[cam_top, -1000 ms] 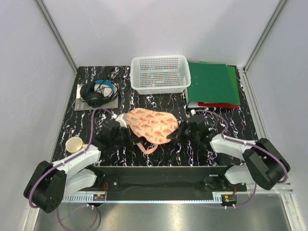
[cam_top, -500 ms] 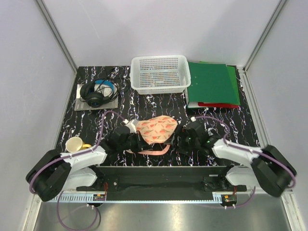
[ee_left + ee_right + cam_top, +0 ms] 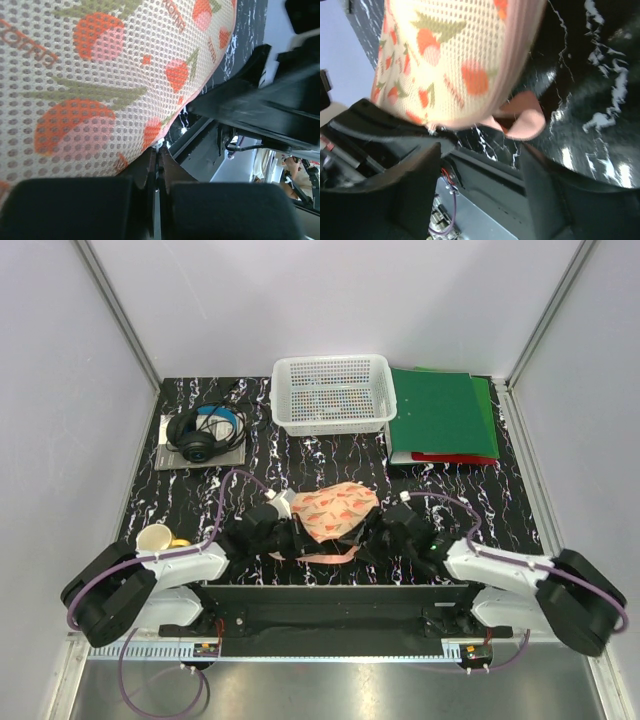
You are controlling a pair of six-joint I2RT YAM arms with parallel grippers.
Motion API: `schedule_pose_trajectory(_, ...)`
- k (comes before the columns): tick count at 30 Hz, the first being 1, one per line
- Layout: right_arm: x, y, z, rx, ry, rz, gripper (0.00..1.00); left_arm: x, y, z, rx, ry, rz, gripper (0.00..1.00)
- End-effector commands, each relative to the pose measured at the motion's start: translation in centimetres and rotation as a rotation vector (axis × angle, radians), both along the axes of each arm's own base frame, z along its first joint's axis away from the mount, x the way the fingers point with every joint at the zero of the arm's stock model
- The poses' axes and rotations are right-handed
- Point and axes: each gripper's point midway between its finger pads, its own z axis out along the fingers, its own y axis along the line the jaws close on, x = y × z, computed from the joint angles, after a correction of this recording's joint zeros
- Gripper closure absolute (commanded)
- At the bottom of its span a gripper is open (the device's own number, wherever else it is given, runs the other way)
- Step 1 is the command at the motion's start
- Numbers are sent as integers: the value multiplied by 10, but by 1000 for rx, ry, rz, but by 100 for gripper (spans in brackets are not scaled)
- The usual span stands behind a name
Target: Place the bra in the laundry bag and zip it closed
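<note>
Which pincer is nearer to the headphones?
Left. The left pincer is at the laundry bag's left end, on the headphones' side; the right pincer is at its right end, farther away.

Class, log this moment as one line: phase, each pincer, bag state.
phase: handling laundry bag | left pincer: shut on bag edge | right pincer: open, astride opposite edge | bag: between both pincers, zip state unclear

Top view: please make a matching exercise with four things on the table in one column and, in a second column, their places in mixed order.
Things:
1. basket
2. headphones
3. folders
4. bag

Places on the table:
a. far left
b. near edge, middle
c. far edge, middle
d. far right

Pairs: 1-c, 2-a, 3-d, 4-b.
</note>
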Motion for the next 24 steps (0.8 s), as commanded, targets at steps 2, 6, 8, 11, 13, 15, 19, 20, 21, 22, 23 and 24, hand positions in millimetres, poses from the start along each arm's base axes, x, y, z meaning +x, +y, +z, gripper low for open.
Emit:
schedule_pose_trajectory(2,33,49,29,206,-19,-81,48,12,-16,27,-75,-68,6,100)
schedule_pose_trajectory(6,42,59,16,225,17,-108,51,9,-14,28,-70,-76,6,100)
schedule_pose_trajectory(8,46,60,11,230,14,-127,50,9,-14,29,-66,-78,7,100)
schedule_pose_trajectory(11,45,61,9,220,11,-119,46,7,-14,27,-63,-71,0,100)
schedule_pose_trajectory(13,47,57,8,213,7,-134,41,6,-13,26,-64,-69,-1,100)
schedule_pose_trajectory(15,44,55,5,204,11,-134,41,5,-14,25,-65,-65,-5,100)
schedule_pose_trajectory(19,50,55,15,211,-29,-140,43,3,-15,23,-65,-59,-19,100)
schedule_pose_trajectory(20,49,56,16,209,-27,-130,43,2,-15,22,-63,-57,-17,100)
schedule_pose_trajectory(21,46,58,23,218,-38,-113,41,2,-14,20,-61,-55,-13,100)
schedule_pose_trajectory(22,44,61,28,223,-47,-101,33,3,-15,20,-63,-55,-13,100)
schedule_pose_trajectory(23,38,61,25,202,-39,-89,29,3,-15,20,-63,-55,-16,100)
schedule_pose_trajectory(24,38,60,29,201,-45,-95,27,4,-17,23,-67,-61,-19,100)
